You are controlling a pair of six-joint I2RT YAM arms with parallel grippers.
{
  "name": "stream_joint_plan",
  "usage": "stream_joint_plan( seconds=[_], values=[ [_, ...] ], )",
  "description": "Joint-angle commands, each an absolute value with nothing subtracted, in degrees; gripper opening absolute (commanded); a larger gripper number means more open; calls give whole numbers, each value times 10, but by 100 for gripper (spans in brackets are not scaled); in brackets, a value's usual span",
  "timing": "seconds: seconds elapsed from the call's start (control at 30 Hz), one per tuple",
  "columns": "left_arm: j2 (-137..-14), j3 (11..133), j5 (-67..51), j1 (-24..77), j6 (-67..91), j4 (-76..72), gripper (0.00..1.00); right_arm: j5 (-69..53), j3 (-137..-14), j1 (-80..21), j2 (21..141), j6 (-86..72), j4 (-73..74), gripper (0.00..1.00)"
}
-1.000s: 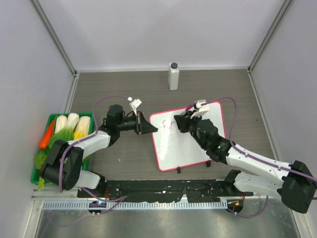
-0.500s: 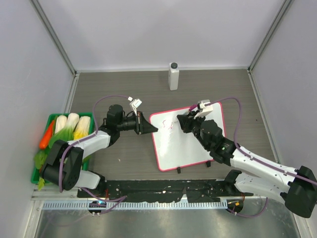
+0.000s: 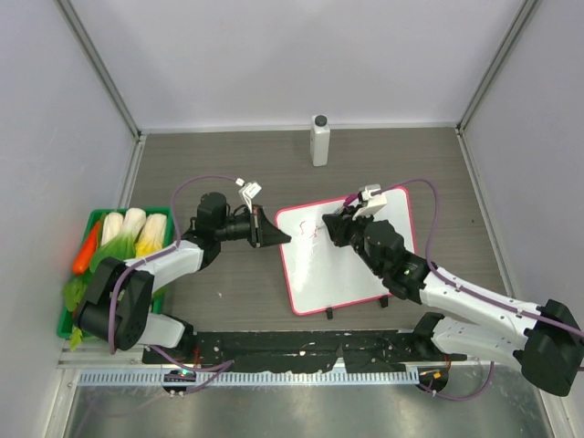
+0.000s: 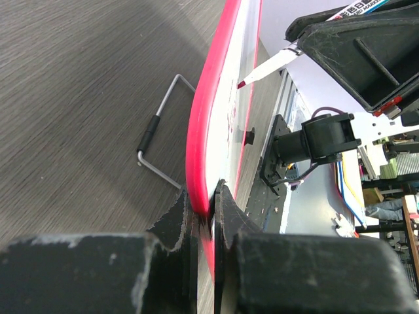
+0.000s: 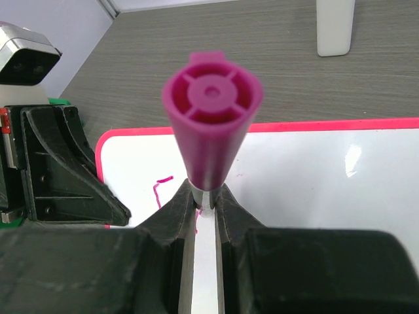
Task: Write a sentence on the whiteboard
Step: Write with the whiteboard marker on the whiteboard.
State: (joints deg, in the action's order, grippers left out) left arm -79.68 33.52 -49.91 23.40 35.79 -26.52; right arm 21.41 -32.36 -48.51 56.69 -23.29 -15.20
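Seen from above: a grey wood-grain bench point(image 3: 228, 164), with two black arms reaching in from its near edge.

Stood propped up on the bench between the two sets of jaws: the whiteboard point(image 3: 342, 274), white with rounded corners and a thin pink-red frame point(image 4: 204, 124). Two small black clip feet point(image 3: 328, 313) at its near edge, well below both sets of jaws.

Left jaws: pressed together on the whiteboard's left frame edge, with the red rim sandwiched between the two black fingers point(image 4: 175, 219). Just beside that rim, ahead of the left jaws: a bent wire foot point(image 4: 160, 127) with a black sleeve, lying on the bench.

Right jaws: poised at the board's upper half, facing the left jaws, and pinching a marker point(image 5: 211, 111). Purple butt end turned up toward the wrist camera, barrel squeezed between the fingers. Pink-red tip point(image 4: 243, 83) aimed at the white surface and very close to it; could not tell whether touching.

Of the sentence point(image 5: 162, 190): only a few thin pink strokes, just left of the marker and between the two sets of jaws. Too little to read.

Beyond the right jaws and well apart: an upright white bottle point(image 3: 319, 140) with a dark cap.

Far behind the left jaws, at the bench's left side: a green tray point(image 3: 94, 213) holding a carrot point(image 3: 85, 248) and pale leafy vegetables point(image 3: 135, 228).
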Motion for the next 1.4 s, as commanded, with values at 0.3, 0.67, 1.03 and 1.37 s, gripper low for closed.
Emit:
stream_joint_plan(
  seconds=[0.3, 0.67, 1.03, 1.37],
  values=[
    [-804, 329, -456, 250, 265, -221, 0, 278, -325, -476, 547, -222, -119, 1],
    [-804, 329, -456, 249, 265, -221, 0, 234, -337, -475, 533, -234, -138, 1],
    [-805, 329, -456, 249, 265, -221, 0, 224, -356, -475, 549, -236, -156, 1],
    [-800, 328, -455, 249, 264, -220, 0, 243, -342, -475, 553, -237, -171, 1]
  ],
)
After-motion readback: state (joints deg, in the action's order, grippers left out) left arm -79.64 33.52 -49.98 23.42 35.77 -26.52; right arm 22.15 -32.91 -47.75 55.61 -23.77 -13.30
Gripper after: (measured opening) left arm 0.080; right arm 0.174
